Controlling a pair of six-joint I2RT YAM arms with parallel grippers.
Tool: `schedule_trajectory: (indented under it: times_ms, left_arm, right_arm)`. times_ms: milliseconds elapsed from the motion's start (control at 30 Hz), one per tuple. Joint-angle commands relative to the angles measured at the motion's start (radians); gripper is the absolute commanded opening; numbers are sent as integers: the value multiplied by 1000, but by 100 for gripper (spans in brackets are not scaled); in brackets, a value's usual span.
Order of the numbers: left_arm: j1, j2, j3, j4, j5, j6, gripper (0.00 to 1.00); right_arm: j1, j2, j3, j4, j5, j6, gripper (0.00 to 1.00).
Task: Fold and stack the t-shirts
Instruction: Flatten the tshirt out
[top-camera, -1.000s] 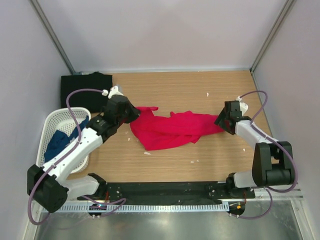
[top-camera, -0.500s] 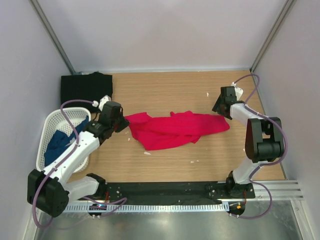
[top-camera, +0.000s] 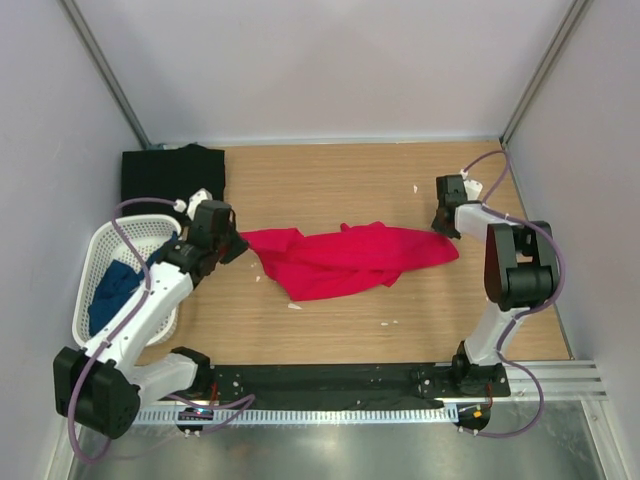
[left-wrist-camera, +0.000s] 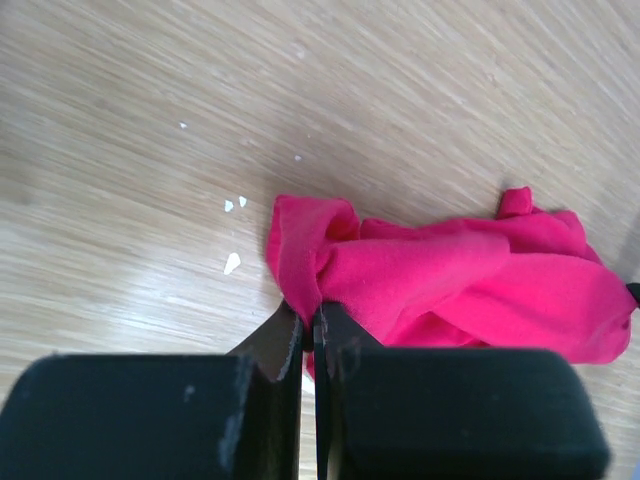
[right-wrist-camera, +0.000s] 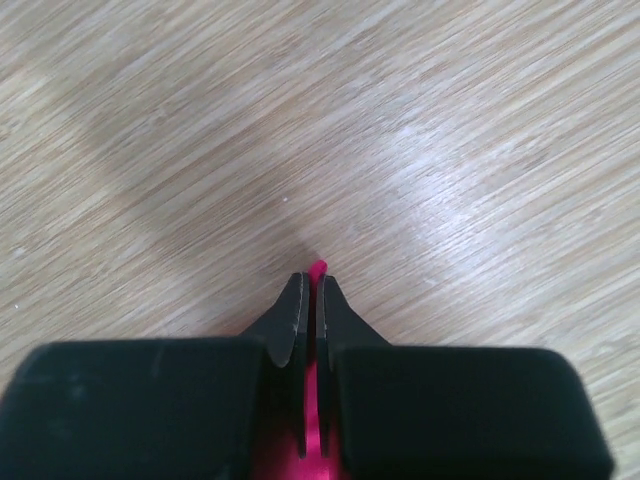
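Top external: I see the red t-shirt (top-camera: 350, 258) crumpled on the counter (top-camera: 350, 180), spanning from L jaws to R jaws. L wrist view: L jaws clenched on the shirt's rumpled edge. R wrist view: R jaws clenched, thin red fold pinched btwn them. Beyond L jaws lies the black t-shirt (top-camera: 170, 175). The dark blue t-shirt (top-camera: 115, 285) sits in the white basket (top-camera: 97, 255), outboard of L jaws.

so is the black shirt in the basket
No, the black t-shirt lies outside the white basket, at the far left corner, and the basket holds the dark blue t-shirt.
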Motion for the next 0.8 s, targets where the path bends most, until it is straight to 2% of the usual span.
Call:
schedule_trajectory:
  times_ms: [0, 133, 333, 567, 667, 767]
  left_arm:
    - [50, -19, 114, -14, -13, 84, 0]
    - [79, -7, 272, 21, -10, 174, 0]
    - [84, 47, 641, -25, 11, 363, 0]
    - [84, 38, 959, -117, 56, 515, 0]
    - [84, 45, 1105, -182, 131, 550, 1]
    - [84, 81, 1261, -291, 117, 595, 1]
  right_arm:
    - [0, -71, 62, -30, 65, -26, 1]
    - [0, -243, 147, -72, 28, -69, 1]
    - [12, -487, 322, -73, -107, -155, 1]
    - [12, -613, 580, -136, -191, -241, 1]
    - [13, -641, 682, -188, -220, -263, 1]
    - [12, -661, 754, -243, -205, -276, 1]
